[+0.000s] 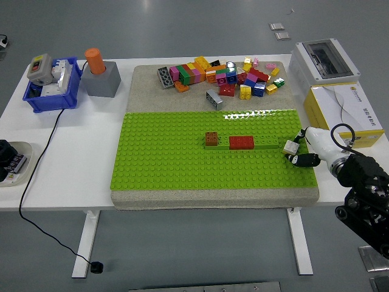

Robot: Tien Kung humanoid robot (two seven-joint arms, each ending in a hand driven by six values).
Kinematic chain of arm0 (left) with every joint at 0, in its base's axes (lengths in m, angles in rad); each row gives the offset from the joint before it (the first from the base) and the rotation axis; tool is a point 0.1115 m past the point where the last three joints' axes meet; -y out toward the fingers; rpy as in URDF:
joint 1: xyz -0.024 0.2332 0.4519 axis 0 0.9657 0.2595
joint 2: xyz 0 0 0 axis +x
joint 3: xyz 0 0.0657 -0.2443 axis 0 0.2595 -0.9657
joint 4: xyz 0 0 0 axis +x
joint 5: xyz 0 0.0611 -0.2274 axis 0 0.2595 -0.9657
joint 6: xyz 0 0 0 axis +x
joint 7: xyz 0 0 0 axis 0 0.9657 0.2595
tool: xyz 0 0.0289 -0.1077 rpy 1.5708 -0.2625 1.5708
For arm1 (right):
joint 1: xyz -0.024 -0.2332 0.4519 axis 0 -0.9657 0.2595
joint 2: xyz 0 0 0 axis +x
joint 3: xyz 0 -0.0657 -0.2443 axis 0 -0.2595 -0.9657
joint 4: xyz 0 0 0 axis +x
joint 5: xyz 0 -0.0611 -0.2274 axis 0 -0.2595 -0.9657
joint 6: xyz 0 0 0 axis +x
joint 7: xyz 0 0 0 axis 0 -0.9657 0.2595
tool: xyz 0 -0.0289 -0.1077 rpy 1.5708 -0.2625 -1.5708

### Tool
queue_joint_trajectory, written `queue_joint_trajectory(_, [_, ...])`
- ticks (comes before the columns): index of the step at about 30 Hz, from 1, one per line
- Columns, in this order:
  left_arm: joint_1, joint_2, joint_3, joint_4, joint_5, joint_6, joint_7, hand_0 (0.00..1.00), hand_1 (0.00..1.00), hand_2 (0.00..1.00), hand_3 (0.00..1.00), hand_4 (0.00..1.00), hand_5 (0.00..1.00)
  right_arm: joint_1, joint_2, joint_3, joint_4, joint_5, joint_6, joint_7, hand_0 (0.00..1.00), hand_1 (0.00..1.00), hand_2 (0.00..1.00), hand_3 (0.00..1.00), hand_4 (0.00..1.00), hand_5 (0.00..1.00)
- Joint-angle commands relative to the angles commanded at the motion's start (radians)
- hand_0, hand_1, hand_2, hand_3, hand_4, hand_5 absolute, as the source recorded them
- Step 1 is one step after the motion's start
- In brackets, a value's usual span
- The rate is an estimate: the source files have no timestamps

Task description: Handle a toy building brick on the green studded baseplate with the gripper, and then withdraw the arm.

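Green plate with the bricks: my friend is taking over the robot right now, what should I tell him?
Right hand: at the baseplate's right edge, fingers pinching a small pale brick.
Left hand: not in view.
On the plate: a row of brown brick, red brick and green brick; the pale brick sits at its right end.
Loose bricks are piled behind the plate.
Left to do: let go, pull the arm back.
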Motion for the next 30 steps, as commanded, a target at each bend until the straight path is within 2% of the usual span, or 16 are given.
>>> queue_joint_trajectory(3, [0.0, 0.0, -0.001, 0.0, 0.001, 0.0, 0.0, 0.652, 0.61, 0.587, 0.623, 0.644, 0.158, 0.0, 0.001, -0.003, -0.005, 0.002, -0.004, 0.003, 0.741, 0.714, 0.742, 0.555, 0.74, 0.373])
queue_joint_trajectory(4, [0.0, -0.001, -0.001, 0.0, 0.001, 0.0, 0.0, 0.652, 0.61, 0.587, 0.624, 0.644, 0.159, 0.0, 0.001, -0.004, -0.006, 0.002, -0.005, 0.004, 0.74, 0.708, 0.727, 0.535, 0.604, 0.267])
queue_joint_trajectory(9, [0.0, -0.002, 0.001, 0.0, 0.0, 0.0, 0.0, 0.652, 0.61, 0.587, 0.624, 0.644, 0.159, -0.002, 0.003, -0.005, -0.014, -0.006, -0.011, 0.008, 0.74, 0.708, 0.727, 0.535, 0.604, 0.267])
queue_joint_trajectory(10, [0.0, -0.002, 0.001, 0.0, 0.0, 0.0, 0.0, 0.652, 0.61, 0.587, 0.624, 0.644, 0.159, -0.002, 0.003, -0.005, -0.015, -0.009, -0.012, 0.009, 0.736, 0.705, 0.72, 0.522, 0.554, 0.24])
queue_joint_trajectory(21, [0.0, -0.002, 0.002, 0.0, -0.002, 0.0, 0.0, 0.652, 0.61, 0.587, 0.624, 0.645, 0.158, -0.001, 0.0, -0.006, -0.014, -0.024, -0.02, 0.017, 0.737, 0.704, 0.718, 0.497, 0.573, 0.266])
queue_joint_trajectory(22, [-0.001, -0.002, 0.002, 0.0, -0.002, 0.0, 0.0, 0.652, 0.61, 0.587, 0.624, 0.645, 0.159, -0.001, 0.0, -0.006, -0.015, -0.024, -0.02, 0.017, 0.737, 0.703, 0.717, 0.488, 0.6, 0.283])
queue_joint_trajectory(30, [-0.001, -0.003, 0.001, 0.0, 0.001, 0.0, 0.001, 0.652, 0.61, 0.587, 0.624, 0.645, 0.16, 0.013, -0.014, -0.018, -0.016, -0.032, -0.025, 0.03, 0.737, 0.702, 0.717, 0.488, 0.599, 0.277])
